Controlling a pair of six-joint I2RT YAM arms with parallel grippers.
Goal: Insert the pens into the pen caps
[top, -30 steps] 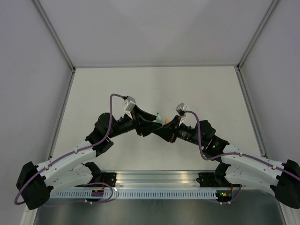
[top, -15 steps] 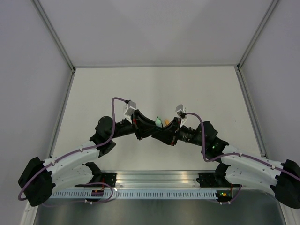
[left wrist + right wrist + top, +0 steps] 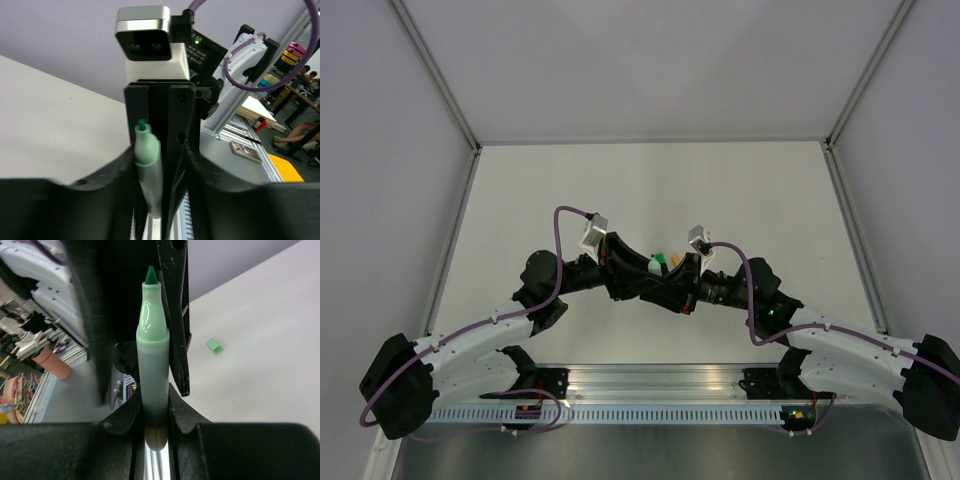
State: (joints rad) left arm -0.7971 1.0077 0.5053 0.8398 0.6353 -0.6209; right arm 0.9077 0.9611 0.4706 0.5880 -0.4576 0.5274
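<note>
The translucent pale green pen (image 3: 152,365) stands upright with its dark green tip up, and its lower end looks brownish. My right gripper (image 3: 152,412) is shut on its lower body. My left gripper (image 3: 159,165) faces the right one, its jaws set either side of the same pen (image 3: 148,165) and wider apart than it. From above, the two grippers meet at mid-table, where the pen (image 3: 660,259) shows as a green spot with an orange spot beside it. A pale green pen cap (image 3: 214,346) lies on the table beyond. Of the other pens and caps, only the orange spot is in view.
The white table (image 3: 650,190) is enclosed by grey walls at the back and both sides. An aluminium rail (image 3: 660,385) carrying the arm bases runs along the near edge.
My left gripper has partly closed its jaws, and its fingers flank the pen. The right gripper and the pen have shifted slightly toward the near edge.
</note>
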